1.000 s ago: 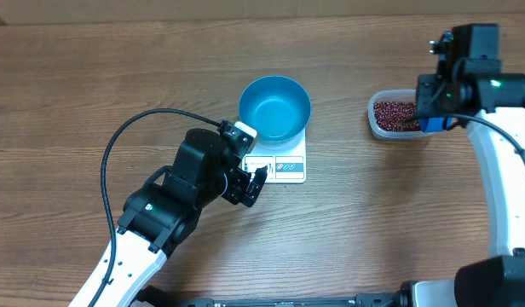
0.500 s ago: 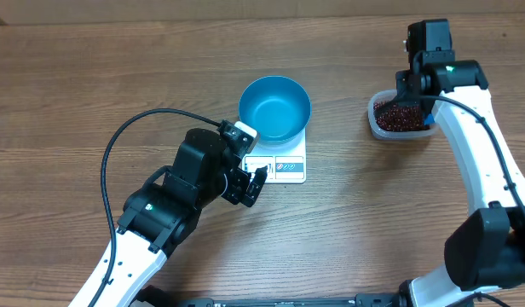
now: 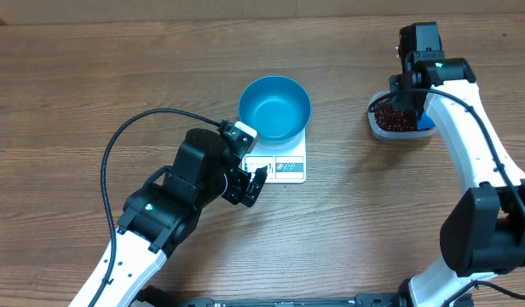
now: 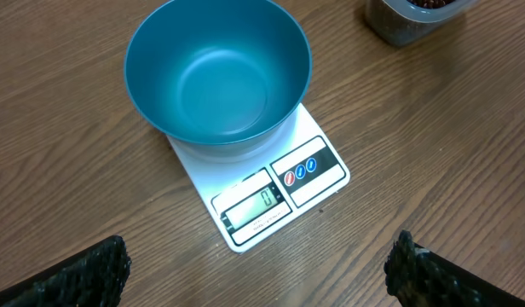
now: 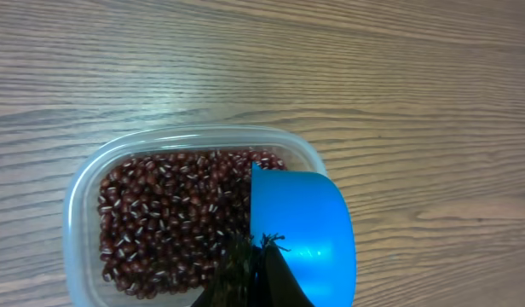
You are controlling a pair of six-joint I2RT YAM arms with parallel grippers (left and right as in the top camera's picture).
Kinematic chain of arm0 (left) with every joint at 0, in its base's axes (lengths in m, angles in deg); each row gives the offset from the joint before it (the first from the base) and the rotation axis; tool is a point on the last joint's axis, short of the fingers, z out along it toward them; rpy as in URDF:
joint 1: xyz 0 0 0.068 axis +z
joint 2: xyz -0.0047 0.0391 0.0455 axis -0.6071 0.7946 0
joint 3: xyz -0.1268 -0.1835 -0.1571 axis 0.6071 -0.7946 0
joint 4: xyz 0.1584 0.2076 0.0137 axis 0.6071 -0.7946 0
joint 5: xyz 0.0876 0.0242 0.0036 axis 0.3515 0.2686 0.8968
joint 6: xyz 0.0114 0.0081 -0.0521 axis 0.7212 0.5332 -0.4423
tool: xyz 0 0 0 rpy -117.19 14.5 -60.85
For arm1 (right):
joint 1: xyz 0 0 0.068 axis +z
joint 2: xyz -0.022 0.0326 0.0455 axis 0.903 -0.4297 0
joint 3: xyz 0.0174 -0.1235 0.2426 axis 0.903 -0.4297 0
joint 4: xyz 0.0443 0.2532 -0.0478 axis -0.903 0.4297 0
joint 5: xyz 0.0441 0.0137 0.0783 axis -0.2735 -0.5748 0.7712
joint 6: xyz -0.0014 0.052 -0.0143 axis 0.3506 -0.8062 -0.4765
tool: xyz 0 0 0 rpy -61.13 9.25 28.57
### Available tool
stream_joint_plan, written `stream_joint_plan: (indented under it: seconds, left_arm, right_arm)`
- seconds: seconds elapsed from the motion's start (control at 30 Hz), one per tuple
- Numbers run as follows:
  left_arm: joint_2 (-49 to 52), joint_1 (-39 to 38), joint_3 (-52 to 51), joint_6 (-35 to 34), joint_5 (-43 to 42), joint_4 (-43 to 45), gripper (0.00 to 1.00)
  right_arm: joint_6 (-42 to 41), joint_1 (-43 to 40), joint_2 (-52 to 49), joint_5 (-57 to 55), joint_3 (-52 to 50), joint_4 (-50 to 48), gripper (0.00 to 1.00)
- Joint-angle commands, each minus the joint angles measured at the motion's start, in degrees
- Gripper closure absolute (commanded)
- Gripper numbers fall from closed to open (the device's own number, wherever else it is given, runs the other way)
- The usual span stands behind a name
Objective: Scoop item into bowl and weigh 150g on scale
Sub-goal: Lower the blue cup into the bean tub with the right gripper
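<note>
The blue bowl [image 3: 274,108] stands empty on the white scale [image 3: 284,168]; the left wrist view shows the bowl [image 4: 218,72] on the scale [image 4: 318,166] too. My left gripper [image 3: 250,183] hovers open just in front of the scale, fingertips [image 4: 92,273] wide apart with nothing between them. The red-brown beans [image 5: 173,217] fill a clear tub [image 5: 83,188] at the right of the table. My right gripper [image 5: 261,269] is shut on a small blue scoop [image 5: 305,230], which sits over the tub's right part with its straight edge against the beans.
In the overhead view the tub [image 3: 375,124] lies right of the scale, under the right arm [image 3: 467,145]. A black cable [image 3: 118,145] loops over the table left of the left arm. Bare wood surrounds the scale and tub.
The right arm has lowered and shifted slightly left over the tub, bringing the blue scoop down to the beans. The left arm, bowl and scale have not moved.
</note>
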Motion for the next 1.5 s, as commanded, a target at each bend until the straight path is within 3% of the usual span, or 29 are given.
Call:
stream_joint_plan:
  seconds: [0.0, 0.67, 1.17, 1.37, 1.47]
  left_arm:
    - [-0.1, 0.3, 1.1, 1.1, -0.6, 0.2, 0.0]
    - [-0.1, 0.3, 1.1, 1.1, -0.6, 0.2, 0.0]
    - [-0.1, 0.3, 1.1, 1.1, -0.6, 0.1, 0.0]
    - [-0.1, 0.3, 1.1, 1.1, -0.6, 0.0, 0.0]
    - [-0.1, 0.3, 1.1, 1.1, -0.6, 0.0, 0.0]
  right_arm:
    - [-0.5, 0.1, -0.3, 4.1, 1.8, -0.3, 0.96]
    - [-1.2, 0.1, -1.9, 5.7, 1.2, 0.9, 0.96]
    - [-1.2, 0.0, -2.0, 14.4, -0.1, 1.1, 0.96]
    - [-1.2, 0.0, -2.0, 13.5, -0.1, 1.0, 0.96]
    - [-1.0, 0.1, -2.0, 7.5, 0.1, 0.5, 0.96]
